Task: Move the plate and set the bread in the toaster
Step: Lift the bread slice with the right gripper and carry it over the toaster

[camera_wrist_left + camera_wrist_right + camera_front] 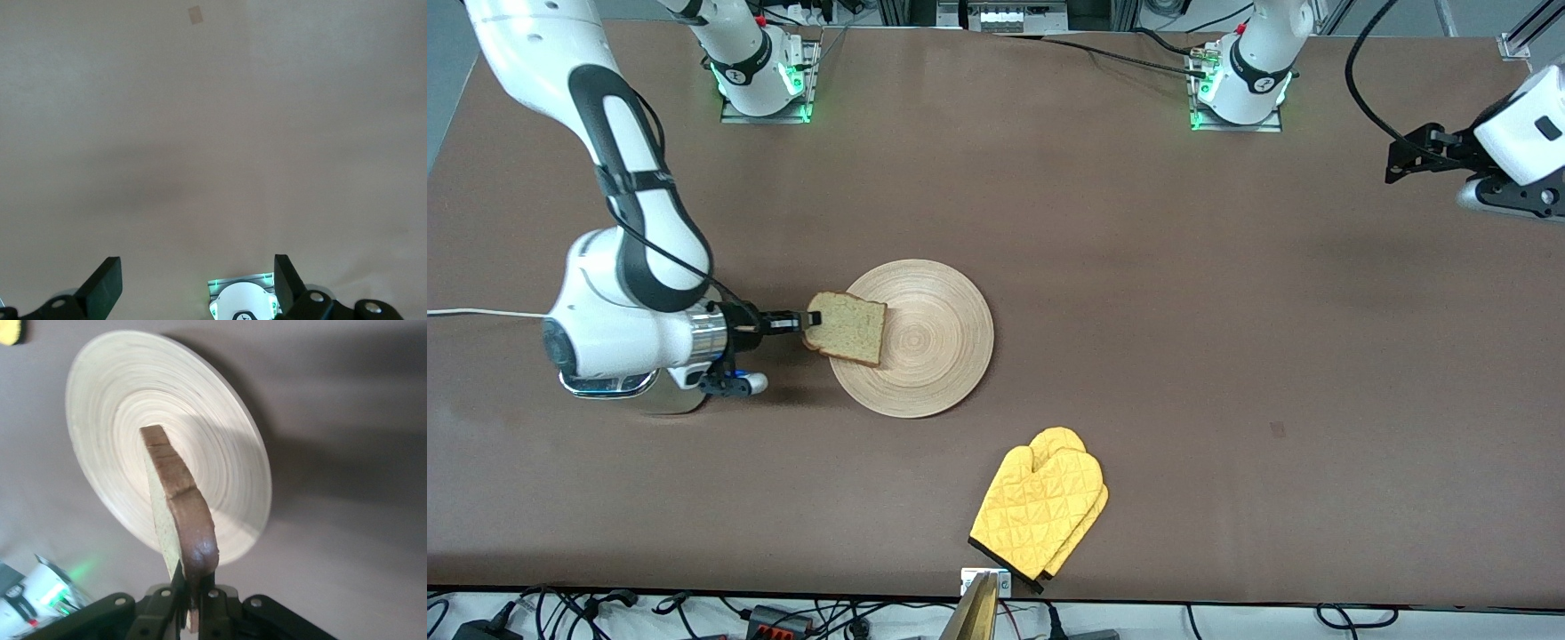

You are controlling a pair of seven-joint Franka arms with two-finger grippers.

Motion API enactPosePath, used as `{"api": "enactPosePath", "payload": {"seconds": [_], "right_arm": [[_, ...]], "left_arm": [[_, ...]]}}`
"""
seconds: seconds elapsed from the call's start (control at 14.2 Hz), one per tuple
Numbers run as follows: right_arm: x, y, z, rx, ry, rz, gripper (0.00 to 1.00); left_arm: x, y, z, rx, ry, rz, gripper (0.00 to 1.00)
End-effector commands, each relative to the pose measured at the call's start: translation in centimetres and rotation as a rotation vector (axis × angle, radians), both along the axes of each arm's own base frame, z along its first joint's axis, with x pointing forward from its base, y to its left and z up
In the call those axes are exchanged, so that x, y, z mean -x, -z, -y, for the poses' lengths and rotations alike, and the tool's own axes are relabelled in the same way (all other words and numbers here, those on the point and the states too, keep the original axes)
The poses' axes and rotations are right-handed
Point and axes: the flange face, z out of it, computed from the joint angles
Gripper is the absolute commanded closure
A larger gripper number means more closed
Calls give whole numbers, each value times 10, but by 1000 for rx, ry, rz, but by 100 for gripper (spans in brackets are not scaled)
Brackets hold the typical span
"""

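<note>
Plate (925,373): round, tan, ring-grained, flat on the table (1183,293) near its middle, somewhat toward the right arm's end. Nothing resting in it.

Bread (849,329): one slice, pale crumb with dark crust, held up over the plate's rim at the side toward the right arm's end; seen edge-on from the right wrist (180,513), crust uppermost, clear of the plate (127,407) surface below.

Right gripper (805,322): fingers pinched narrowly on one end of the slice, reaching in, slanted steeply down, from the right arm's end of the table; clamped on the crust in the wrist view (190,603).

Left gripper (1400,160): up in the air at the left arm's end of the table, close to the edge where the bases stand; arm waiting. Fingers (103,287) spread wide, nothing between them, bare tabletop beneath.

Oven mitt (1040,511): yellow, quilted, lying close to the table edge nearest the front camera, nearer that camera than the plate and well apart from it.

Shiny metal patch (667,400) beneath the right arm's wrist: possibly the toaster's top, mostly hidden.
</note>
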Motion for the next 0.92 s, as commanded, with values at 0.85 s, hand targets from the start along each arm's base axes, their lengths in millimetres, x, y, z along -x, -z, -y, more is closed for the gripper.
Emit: {"api": "enactPosePath", "payload": {"seconds": [0.85], "right_arm": [[7,-158,162,725,-121,68,100]], "left_arm": [[2,6,-11,5,-35,40,0]]}}
